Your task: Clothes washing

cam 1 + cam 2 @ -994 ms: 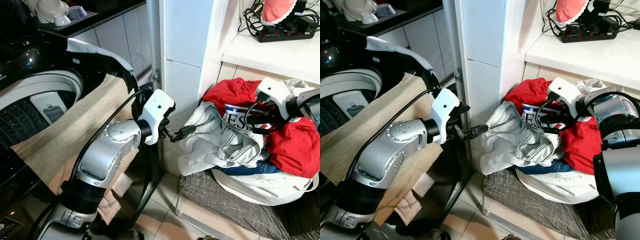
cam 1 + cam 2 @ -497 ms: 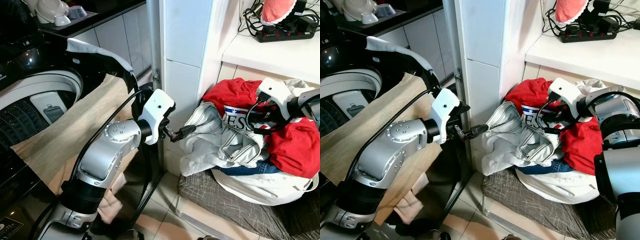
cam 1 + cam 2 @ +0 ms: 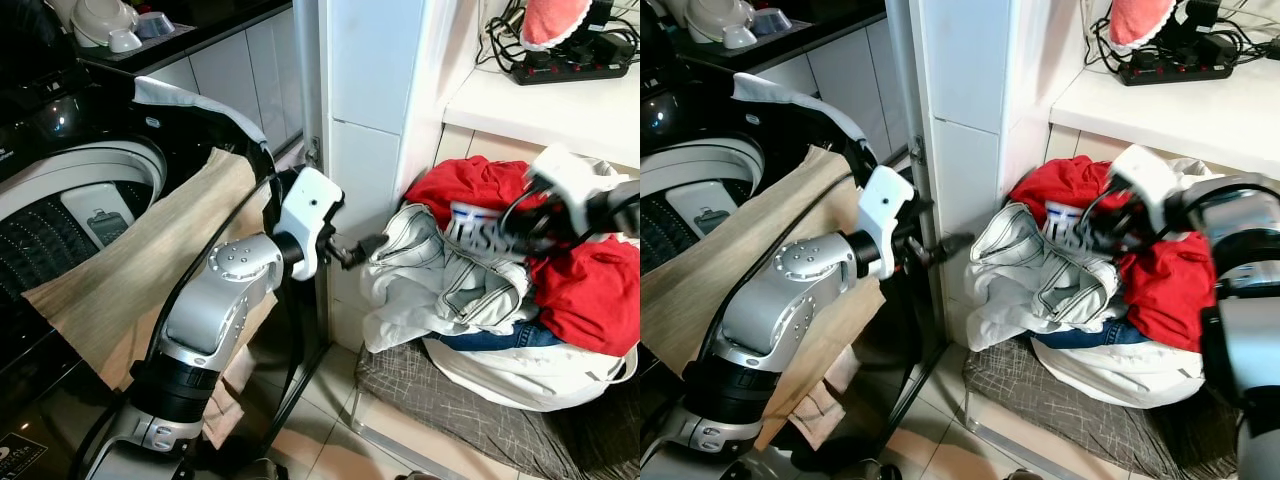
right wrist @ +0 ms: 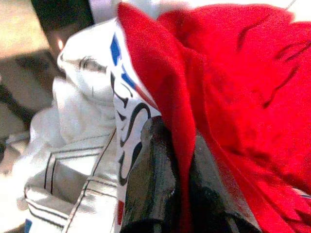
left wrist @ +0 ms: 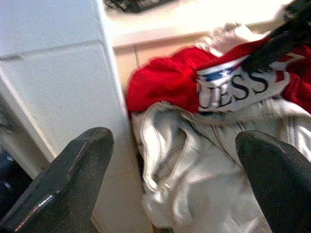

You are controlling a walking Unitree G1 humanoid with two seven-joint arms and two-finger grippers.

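on my left sits the washing machine (image 3: 70, 190), its top opening showing, with a tan cloth (image 3: 130, 270) draped over its front edge. to the right, under the white shelf (image 3: 540, 105), the laundry pile (image 3: 500, 300) is heaped on a white bag against the tiled pillar (image 3: 365, 120).

the red shirt (image 3: 585, 290) lies on top of that pile, its printed panel facing me, with a pale grey jacket (image 3: 440, 290) spilling down the front and something blue denim tucked below. i judge all of it soft, limp and light; nothing here is fragile, but the pieces are tangled, so lifting one will likely drag its neighbours. the shirt should bunch easily, and a fold or hem near the print looks the best place to pinch. the jacket looks thicker, and its seams and collar would give a firmer hold.

my right gripper (image 4: 170, 160) is at the top of the pile. the arm reaches in from the right, blurred in the head views. in the right wrist view the two black fingers are together with a fold of red shirt pinched between them.

my left gripper (image 3: 362, 247) is held out level from a bent elbow, just beside the pillar and near the jacket's edge. its fingers (image 5: 73, 174) stand wide apart, holding nothing.
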